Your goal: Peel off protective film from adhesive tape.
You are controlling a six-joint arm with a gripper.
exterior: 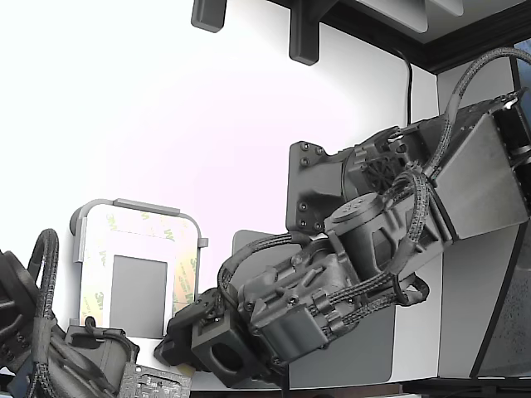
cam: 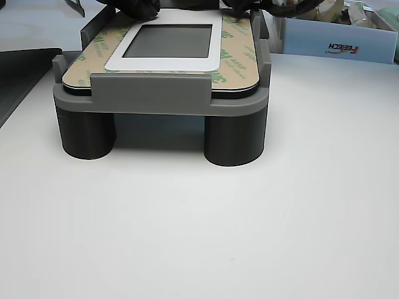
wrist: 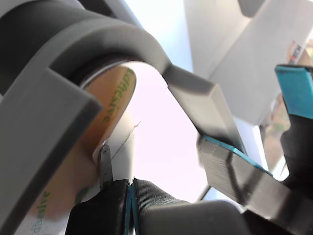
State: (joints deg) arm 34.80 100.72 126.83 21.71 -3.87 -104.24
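The adhesive tape [cam: 237, 59], its protective film [exterior: 98, 249] seemingly unpeeled, framed a grey rectangle on a part seated in a grey fixture [cam: 149, 98]; raised on stubby legs, the fixture probably gave access to the part's edge; the gripper [wrist: 131, 196] sat at the fixture's near end in the exterior view, blue-lined pads pressed together, though whether on film I could not tell; the white table [cam: 199, 224] lay beneath; a box [cam: 336, 37] stood behind.

Bright overexposed white background; wrist view close-up blurred; soft shadows.
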